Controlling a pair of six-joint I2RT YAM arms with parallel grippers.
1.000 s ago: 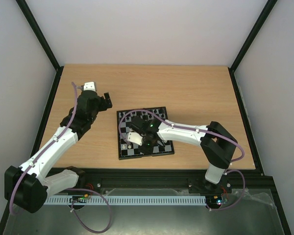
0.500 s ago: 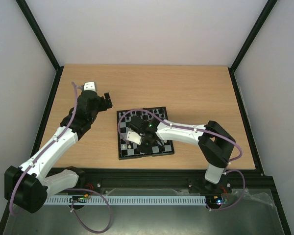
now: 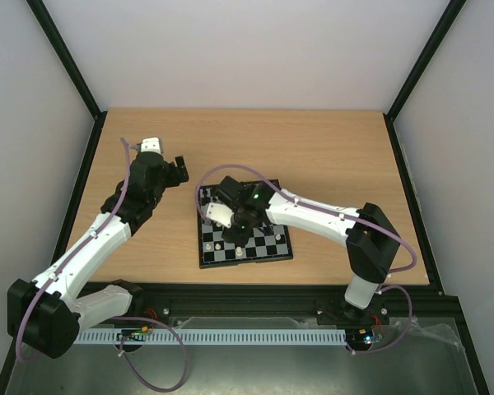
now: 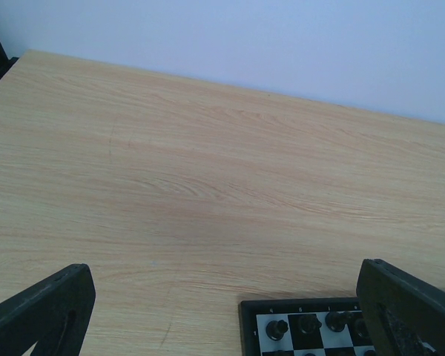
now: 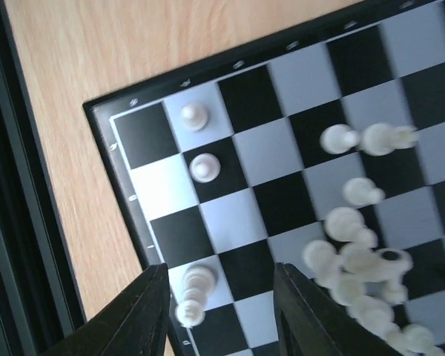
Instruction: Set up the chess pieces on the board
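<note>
Board [image 3: 267, 245]: small square with black and pale grey checks and a thin black border carrying tiny marks. It lies flat and slightly turned, in the lower middle of the top view.
Table [image 4: 208, 163]: light wood, and the board rests on it.
White pieces [image 5: 205, 167]: cream, each smaller than one square. In the right wrist view two stand apart near the board's corner at upper left. One or two more, blurred, sit at the bottom edge. A heap lies tumbled together at lower right, several on their sides.
Black pieces [image 4: 308, 323]: small dark figures in a row along the board's edge, at the bottom of the left wrist view, right of centre.
Right gripper [image 5: 221, 297]: hangs over the left part of the board in the top view. Its jaws are apart with a clear gap and grip nothing. The blurred white pieces show on the board below the gap.
Left gripper [image 4: 224, 297]: over bare table left of the board's far corner, left of centre in the top view. Its jaws are spread wide and hold nothing.
</note>
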